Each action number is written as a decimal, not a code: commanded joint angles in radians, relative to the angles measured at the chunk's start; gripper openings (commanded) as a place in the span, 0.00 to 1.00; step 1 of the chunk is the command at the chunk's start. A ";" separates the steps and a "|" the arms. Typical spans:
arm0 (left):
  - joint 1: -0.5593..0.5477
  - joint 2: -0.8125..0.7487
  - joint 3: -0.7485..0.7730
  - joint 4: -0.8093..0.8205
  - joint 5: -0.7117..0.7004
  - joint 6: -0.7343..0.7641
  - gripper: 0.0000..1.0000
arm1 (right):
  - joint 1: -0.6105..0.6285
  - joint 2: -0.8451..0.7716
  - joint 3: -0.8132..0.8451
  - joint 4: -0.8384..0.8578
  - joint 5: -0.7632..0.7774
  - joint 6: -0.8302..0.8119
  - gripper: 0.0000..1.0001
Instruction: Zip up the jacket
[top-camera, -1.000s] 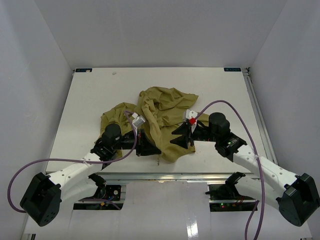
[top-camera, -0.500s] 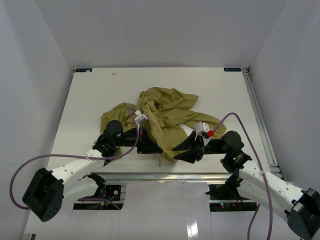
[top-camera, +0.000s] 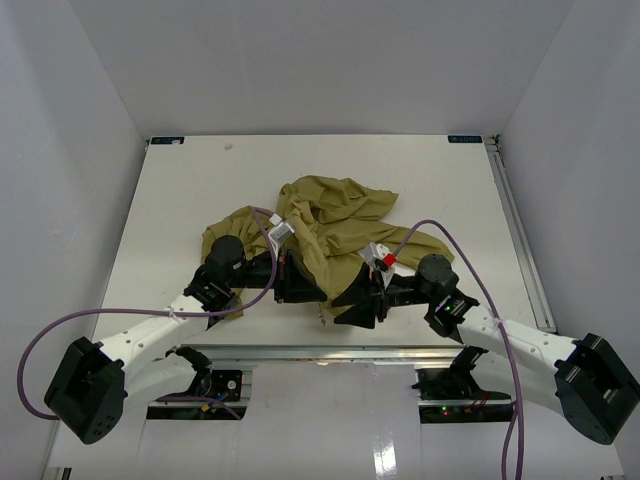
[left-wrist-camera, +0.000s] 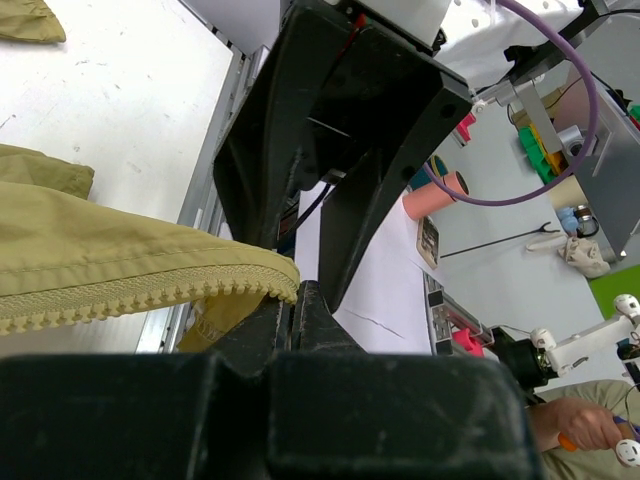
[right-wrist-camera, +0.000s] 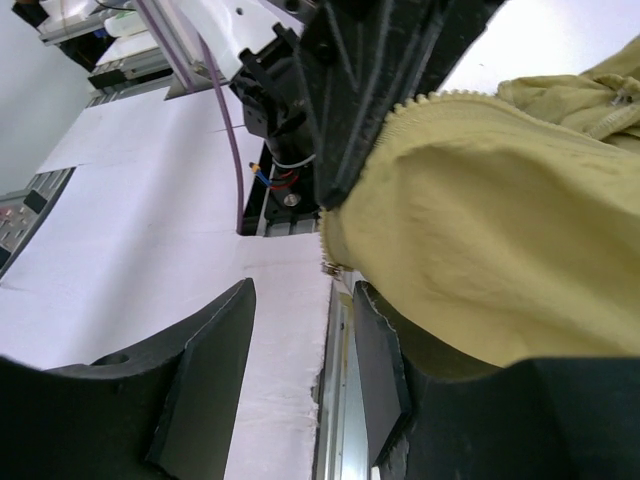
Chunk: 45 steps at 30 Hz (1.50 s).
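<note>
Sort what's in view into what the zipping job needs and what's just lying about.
For the job: jacket, its zipper edge, left gripper pinching that edge, right gripper open beside it.
Just there: table, purple cables.

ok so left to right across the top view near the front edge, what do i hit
left arm base, left gripper, right gripper, right arm base; the jacket spans both grippers, so unplaced
</note>
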 joint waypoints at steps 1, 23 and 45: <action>0.002 -0.004 0.019 0.060 0.019 -0.031 0.00 | 0.009 0.030 0.049 0.045 0.065 -0.027 0.52; 0.004 0.066 -0.008 0.192 0.046 -0.077 0.00 | 0.020 0.143 0.068 0.214 0.036 -0.070 0.60; 0.003 0.071 -0.003 0.214 -0.007 -0.030 0.00 | 0.027 0.233 0.014 0.434 -0.072 0.058 0.36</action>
